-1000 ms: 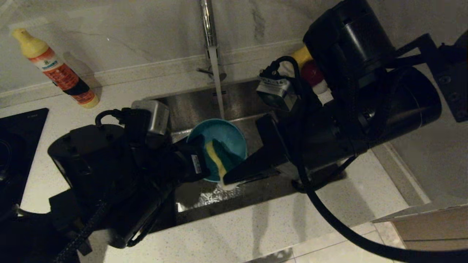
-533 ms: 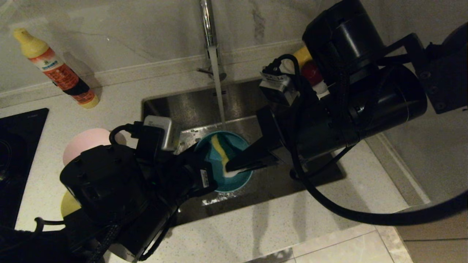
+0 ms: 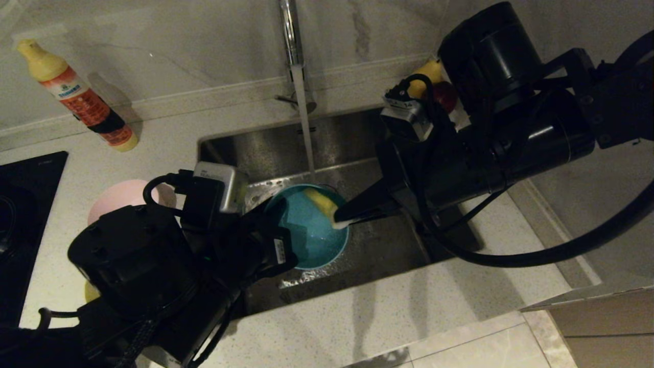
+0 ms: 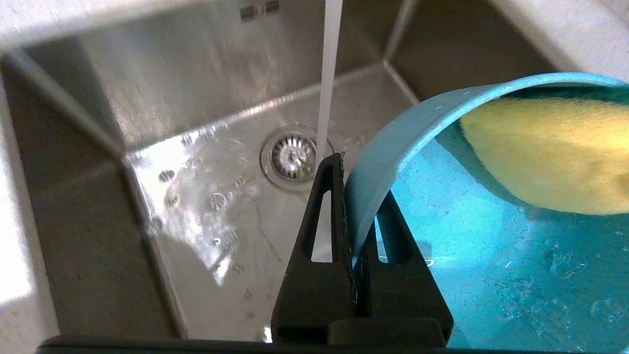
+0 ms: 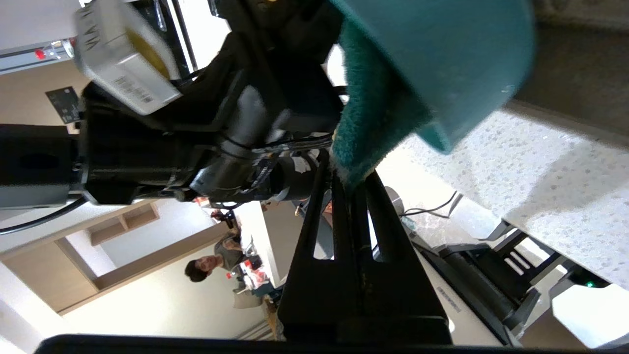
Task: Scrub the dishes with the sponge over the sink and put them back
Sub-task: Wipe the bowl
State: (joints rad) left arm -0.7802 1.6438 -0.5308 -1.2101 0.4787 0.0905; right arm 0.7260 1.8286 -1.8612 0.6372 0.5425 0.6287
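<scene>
My left gripper (image 3: 273,232) holds the light blue bowl (image 3: 306,230) tilted over the sink (image 3: 352,138), under the running tap (image 3: 291,36). In the left wrist view its fingers (image 4: 327,206) are shut on the bowl's rim (image 4: 388,142), one inside and one outside. My right gripper (image 3: 340,221) is shut on the sponge (image 3: 321,201) and presses it against the bowl's far inner rim. The sponge's yellow foam (image 4: 550,152) faces the left wrist camera. Its green side (image 5: 373,123) sits against the bowl (image 5: 442,54) in the right wrist view, above my right gripper (image 5: 351,182). The pink bowl (image 3: 125,197) and a sliver of the yellow bowl (image 3: 91,292) lie left of the sink.
Water falls past the bowl onto the drain strainer (image 4: 293,156). A detergent bottle (image 3: 76,94) stands at the back left. The black stove top (image 3: 25,204) is at the far left. Fruit (image 3: 434,76) shows behind my right arm. Counter runs along the sink's front.
The sponge has slid from the middle of the bowl to its far rim as my right arm drew back to the right. The left arm has hardly moved.
</scene>
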